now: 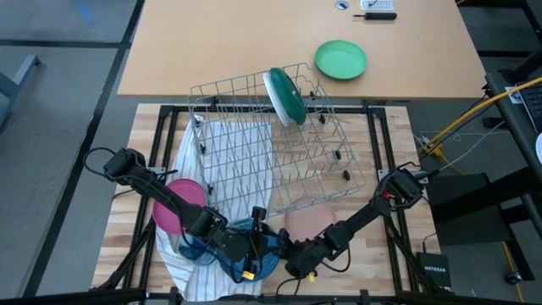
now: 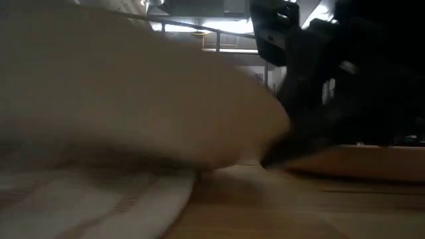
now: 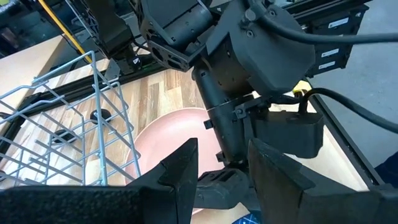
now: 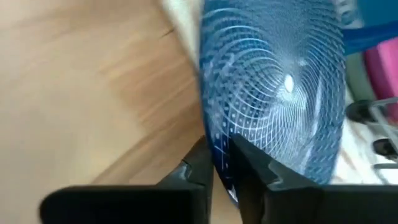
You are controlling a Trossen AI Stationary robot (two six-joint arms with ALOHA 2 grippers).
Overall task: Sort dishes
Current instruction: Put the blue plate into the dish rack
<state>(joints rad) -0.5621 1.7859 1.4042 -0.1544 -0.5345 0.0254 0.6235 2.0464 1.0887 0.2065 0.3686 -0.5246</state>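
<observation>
1. Dishes lie in three places: a white plate with a dark green back (image 1: pixel 284 95) stands on edge in the wire rack (image 1: pixel 254 144); a magenta plate (image 1: pixel 176 206) and a blue plate (image 4: pixel 273 93) rest on the cloth (image 1: pixel 216 140) at the near left; a pink plate (image 1: pixel 306 220) lies flat on the bare wood just beside the rack's near corner.
2. We read the upright plate as already sorted: the rack's wires hold it on its rim.
3. The right gripper (image 4: pixel 219 163) sits at the blue plate's edge, one finger on each side of the rim. We judge the fingers to be pinching that rim, taking the thin edge because a flat plate offers no other hold.
4. The left gripper (image 3: pixel 222 163) hovers high just beside the right arm, above the pink plate (image 3: pixel 168 134). Its fingers stand spread, with nothing between them.
5. The blue plate is round and shallow, covered in a fine pale spiral-and-dot pattern; it looks glossy, so we expect a slippery hold.
6. The pink plate is plain, smooth and matte-looking, with a gently raised rim.
7. The rack is thin, light metal wire in an open grid; the cloth is soft, white and striped, rumpled under the plates.
8. A bright green plate (image 1: pixel 341 60) sits apart on the far table.
</observation>
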